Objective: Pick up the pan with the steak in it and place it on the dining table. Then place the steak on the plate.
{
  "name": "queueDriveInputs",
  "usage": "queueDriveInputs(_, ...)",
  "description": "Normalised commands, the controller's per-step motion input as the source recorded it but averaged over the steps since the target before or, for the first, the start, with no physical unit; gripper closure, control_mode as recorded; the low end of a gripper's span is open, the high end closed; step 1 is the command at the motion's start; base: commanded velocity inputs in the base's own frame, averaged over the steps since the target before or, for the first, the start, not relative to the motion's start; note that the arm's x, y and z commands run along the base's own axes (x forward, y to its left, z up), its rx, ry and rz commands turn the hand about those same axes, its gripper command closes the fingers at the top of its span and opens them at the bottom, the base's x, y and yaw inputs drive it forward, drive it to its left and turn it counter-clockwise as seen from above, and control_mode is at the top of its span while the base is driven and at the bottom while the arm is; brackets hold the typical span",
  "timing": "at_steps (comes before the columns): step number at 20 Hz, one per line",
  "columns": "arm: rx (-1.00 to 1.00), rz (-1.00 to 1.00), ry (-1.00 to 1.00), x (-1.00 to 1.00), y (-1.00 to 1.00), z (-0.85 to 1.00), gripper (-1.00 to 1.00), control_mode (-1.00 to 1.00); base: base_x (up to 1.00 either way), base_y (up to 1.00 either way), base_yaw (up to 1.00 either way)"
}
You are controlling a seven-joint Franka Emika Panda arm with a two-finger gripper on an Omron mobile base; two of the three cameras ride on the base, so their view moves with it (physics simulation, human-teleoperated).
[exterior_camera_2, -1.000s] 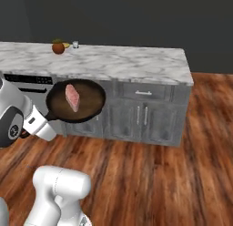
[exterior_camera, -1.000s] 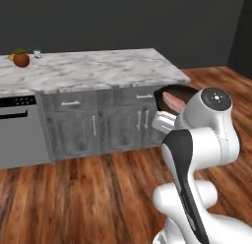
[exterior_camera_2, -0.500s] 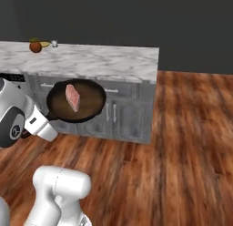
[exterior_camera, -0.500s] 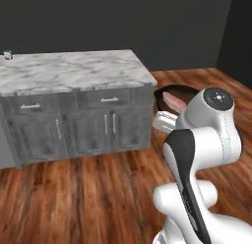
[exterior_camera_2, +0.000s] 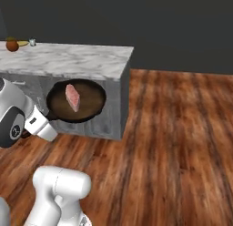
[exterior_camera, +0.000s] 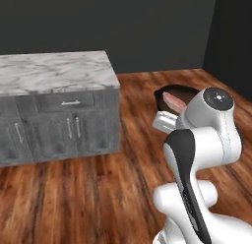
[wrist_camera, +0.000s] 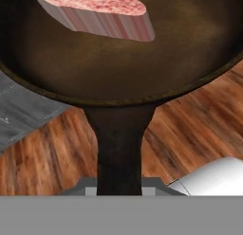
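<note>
The pan (exterior_camera_2: 93, 104), a dark round skillet, hangs level in the air in front of the arm. Its short handle (wrist_camera: 118, 144) runs back into my gripper (exterior_camera_2: 49, 116), which is shut on it. The steak (exterior_camera_2: 72, 97), a pinkish-red slab with a paler edge, lies in the pan toward its far side, and close up the steak (wrist_camera: 95, 9) sits at the top of the hand view. From the left, the pan's rim (exterior_camera: 172, 89) and the steak (exterior_camera: 173, 101) peek out behind the white wrist. The dining table and the plate are out of view.
A grey cabinet counter (exterior_camera: 59, 73) with drawers and a marble top stands to the left, and its corner (exterior_camera_2: 123, 70) lies just behind the pan. An orange pot (exterior_camera_2: 12, 45) and a small mug (exterior_camera_2: 32, 41) sit on its far end. Wooden floor (exterior_camera_2: 182, 129) stretches right toward a dark wall.
The whole picture has slid left in both base views, so the base has moved; the counter's end now shows with open floor beyond. The pan and steak stay held in the same grip.
</note>
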Motion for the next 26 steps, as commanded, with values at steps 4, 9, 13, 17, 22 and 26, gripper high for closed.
queueDriveInputs(4,0.00,0.00,0.00,0.00,0.00,0.00,1.00,1.00,0.23,-1.00,0.01)
queueDriveInputs(9,0.00,0.00,0.00,0.00,0.00,0.00,1.00,1.00,0.24,-1.00,0.03)
queueDriveInputs(13,0.00,0.00,0.00,0.00,0.00,0.00,1.00,1.00,0.46,-0.94,0.05)
queueDriveInputs(17,0.00,0.00,0.00,0.00,0.00,0.00,1.00,1.00,0.94,-0.61,0.06)
queueDriveInputs(22,0.00,0.00,0.00,0.00,0.00,0.00,1.00,1.00,1.00,-0.39,0.04)
queueDriveInputs(26,0.00,0.00,0.00,0.00,0.00,0.00,1.00,1.00,1.00,-0.33,0.02)
